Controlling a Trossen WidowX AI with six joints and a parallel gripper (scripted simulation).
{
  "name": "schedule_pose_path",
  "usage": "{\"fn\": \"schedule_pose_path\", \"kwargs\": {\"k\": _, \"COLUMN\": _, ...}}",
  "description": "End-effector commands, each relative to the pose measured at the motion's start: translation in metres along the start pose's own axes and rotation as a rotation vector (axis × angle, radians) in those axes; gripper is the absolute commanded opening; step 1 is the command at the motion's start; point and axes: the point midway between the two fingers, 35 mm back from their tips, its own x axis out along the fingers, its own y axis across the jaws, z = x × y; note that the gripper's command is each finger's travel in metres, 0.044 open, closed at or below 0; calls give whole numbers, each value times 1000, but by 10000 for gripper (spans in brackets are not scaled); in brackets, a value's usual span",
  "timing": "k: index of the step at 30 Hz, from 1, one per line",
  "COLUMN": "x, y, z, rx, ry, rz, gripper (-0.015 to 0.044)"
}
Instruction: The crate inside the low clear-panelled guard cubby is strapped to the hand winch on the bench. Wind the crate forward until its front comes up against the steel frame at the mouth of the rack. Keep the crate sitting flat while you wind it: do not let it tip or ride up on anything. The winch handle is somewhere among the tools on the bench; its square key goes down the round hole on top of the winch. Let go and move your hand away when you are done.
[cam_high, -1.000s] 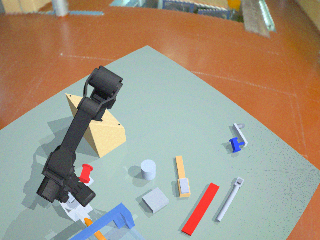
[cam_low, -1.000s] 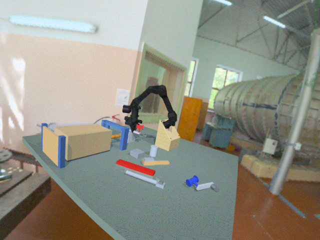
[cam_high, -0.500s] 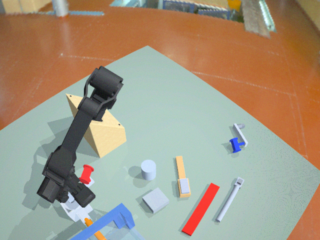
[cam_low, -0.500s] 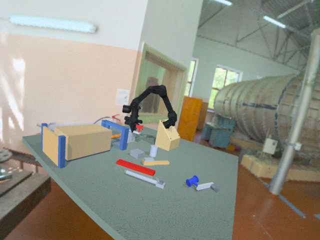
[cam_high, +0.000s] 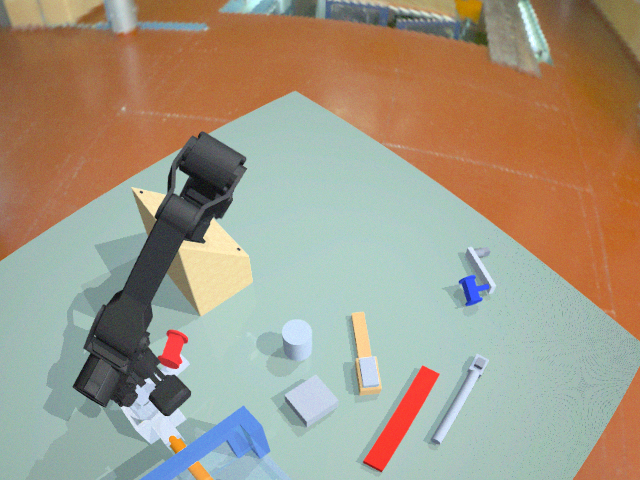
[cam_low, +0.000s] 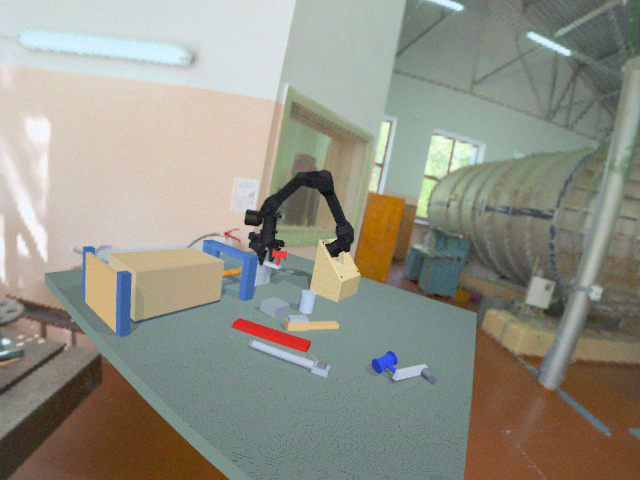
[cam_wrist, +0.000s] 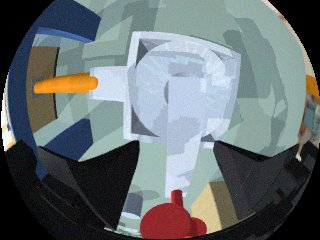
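The brown crate (cam_low: 175, 284) (cam_wrist: 44, 102) sits flat, its front short of the blue steel frame (cam_low: 248, 279) (cam_high: 206, 435), with a visible gap. An orange strap (cam_high: 192, 459) (cam_low: 232, 272) (cam_wrist: 65, 83) runs from it to the pale winch (cam_high: 146, 409) (cam_low: 262, 275) (cam_wrist: 227, 100). The red-knobbed crank (cam_high: 173, 349) (cam_low: 279, 255) (cam_wrist: 165, 222) stands on the winch top, its pale arm pointing between my fingers toward the bottom of the wrist view. My gripper (cam_high: 148, 395) (cam_low: 262, 256) (cam_wrist: 178, 146) is open above the winch, its fingers apart on both sides of the arm. The key is hidden.
A wooden wedge block (cam_high: 211, 279) (cam_low: 336, 281) stands near the winch. A grey cylinder (cam_high: 297, 341), grey block (cam_high: 311, 400), wooden-handled tool (cam_high: 361, 335), red bar (cam_high: 402, 418), grey bar tool (cam_high: 457, 403) and blue-knobbed crank (cam_high: 470, 290) (cam_low: 385, 362) lie farther away.
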Motion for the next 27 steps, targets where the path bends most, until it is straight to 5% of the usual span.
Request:
{"fn": "schedule_pose_path", "kwargs": {"k": 1, "x": 1, "y": -3, "z": -1, "rx": 4, "ry": 4, "rz": -13, "gripper": 440}}
{"fn": "schedule_pose_path", "kwargs": {"k": 7, "x": -15, "y": 0, "z": 0, "rx": 3, "ry": -9, "rz": -12, "gripper": 440}}
{"fn": "schedule_pose_path", "kwargs": {"k": 15, "x": -124, "y": 2, "z": -9, "rx": 1, "ry": -89, "rz": -16, "gripper": 440}}
{"fn": "schedule_pose_path", "kwargs": {"k": 24, "x": -127, "y": 3, "z": -10, "rx": 1, "ry": -96, "rz": -10, "gripper": 440}}
{"fn": "schedule_pose_path", "kwargs": {"k": 27, "x": -127, "y": 3, "z": -10, "rx": 1, "ry": -96, "rz": -10, "gripper": 361}}
